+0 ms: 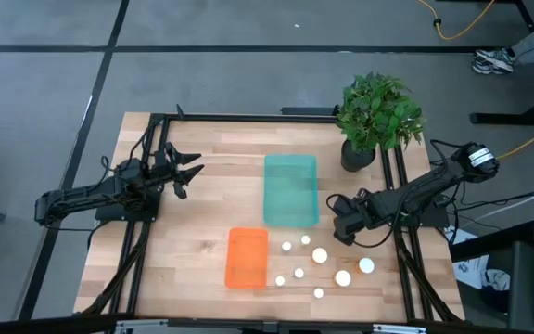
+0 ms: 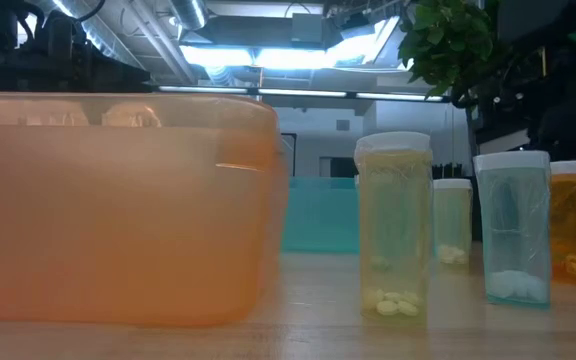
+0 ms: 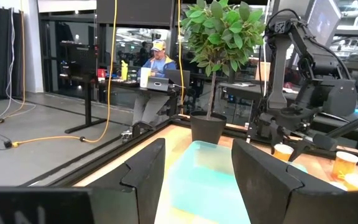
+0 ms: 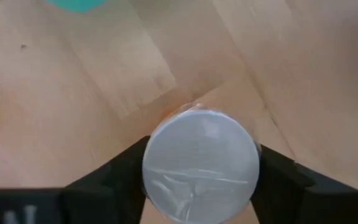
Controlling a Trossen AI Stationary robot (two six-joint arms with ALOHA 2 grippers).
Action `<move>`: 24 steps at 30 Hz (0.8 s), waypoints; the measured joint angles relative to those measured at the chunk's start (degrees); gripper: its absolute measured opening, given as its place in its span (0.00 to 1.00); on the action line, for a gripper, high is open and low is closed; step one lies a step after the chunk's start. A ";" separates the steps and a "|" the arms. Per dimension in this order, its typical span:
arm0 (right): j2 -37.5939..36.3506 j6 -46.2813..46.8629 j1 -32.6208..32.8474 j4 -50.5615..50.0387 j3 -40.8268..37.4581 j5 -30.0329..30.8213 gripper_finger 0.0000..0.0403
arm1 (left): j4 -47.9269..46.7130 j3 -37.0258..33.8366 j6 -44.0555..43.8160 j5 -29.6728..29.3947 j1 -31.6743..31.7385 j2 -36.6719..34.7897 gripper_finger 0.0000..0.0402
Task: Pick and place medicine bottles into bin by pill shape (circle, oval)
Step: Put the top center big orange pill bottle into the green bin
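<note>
We saw a wooden table (image 1: pixel 202 199) carrying a teal bin (image 1: pixel 290 188) and a smaller orange bin (image 1: pixel 247 257), with the medicine bottles (image 1: pixel 320 255) standing loose just right of the orange one. The left gripper (image 1: pixel 190 173) waited at the table's left side, fingers spread and empty. The right gripper (image 4: pixel 199 171) had its fingers against both sides of a white-capped bottle (image 4: pixel 200 163) standing on the wood.

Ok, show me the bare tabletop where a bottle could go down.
Bare wood lies between the left gripper and the teal bin, and left of the orange bin. It is crowded right of the orange bin, where the bottles stand and the right gripper closes around one.
</note>
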 joint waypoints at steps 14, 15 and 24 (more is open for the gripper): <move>0.02 -1.83 0.02 -3.14 6.34 3.18 0.50 | 0.00 0.01 0.00 0.00 0.02 0.00 0.44; 0.02 -1.97 0.02 -4.61 7.79 4.66 0.50 | 0.00 0.01 0.00 0.00 0.02 0.00 0.44; 0.00 -11.91 -4.60 -3.60 20.64 14.75 0.51 | 0.02 -0.01 -0.07 0.02 0.02 0.00 0.44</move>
